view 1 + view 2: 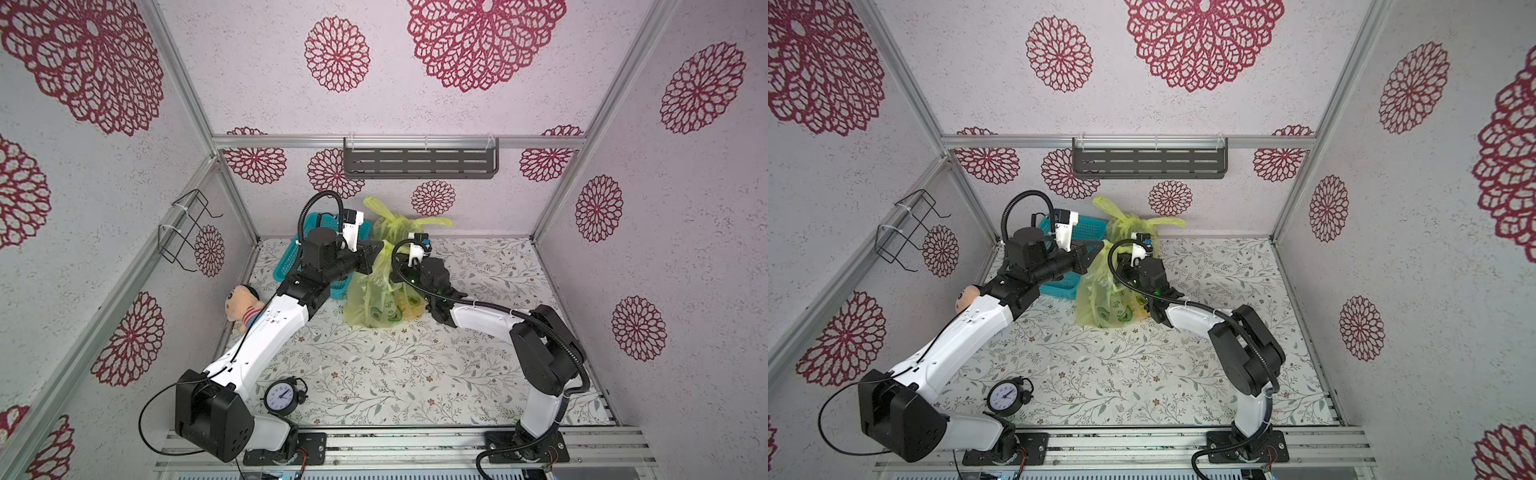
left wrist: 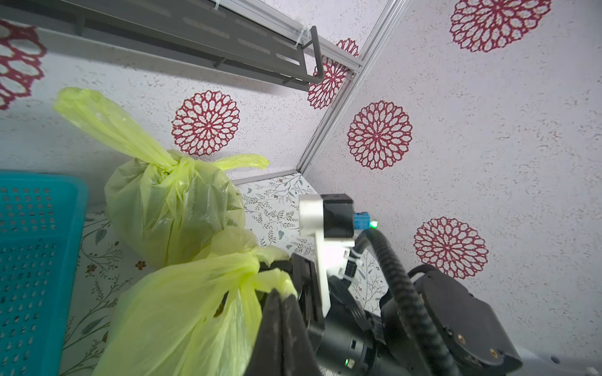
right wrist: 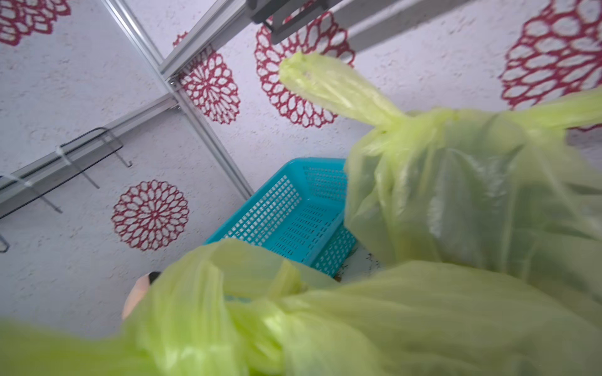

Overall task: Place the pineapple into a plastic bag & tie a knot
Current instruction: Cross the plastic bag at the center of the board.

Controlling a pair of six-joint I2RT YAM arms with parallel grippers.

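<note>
The translucent yellow-green plastic bag [image 1: 365, 299] [image 1: 1096, 299] stands on the floral table, mid-back. The pineapple [image 1: 411, 307] shows as a yellow shape low inside it. My left gripper [image 1: 378, 248] [image 2: 280, 298] is shut on a twisted handle strip at the bag's top. From the opposite side my right gripper [image 1: 399, 262] [image 2: 285, 265] grips the bag's gathered top, with the handles crossed between the two grippers. In the right wrist view the bag [image 3: 391, 319] covers that gripper's jaws.
A second, knotted yellow-green bag [image 1: 399, 226] [image 2: 169, 208] stands behind, against the back wall. A teal basket [image 1: 286, 262] [image 3: 293, 208] lies under the left arm. A plush doll [image 1: 243, 305] and an alarm clock [image 1: 282, 397] sit at the left. A grey shelf [image 1: 419, 162] hangs on the back wall.
</note>
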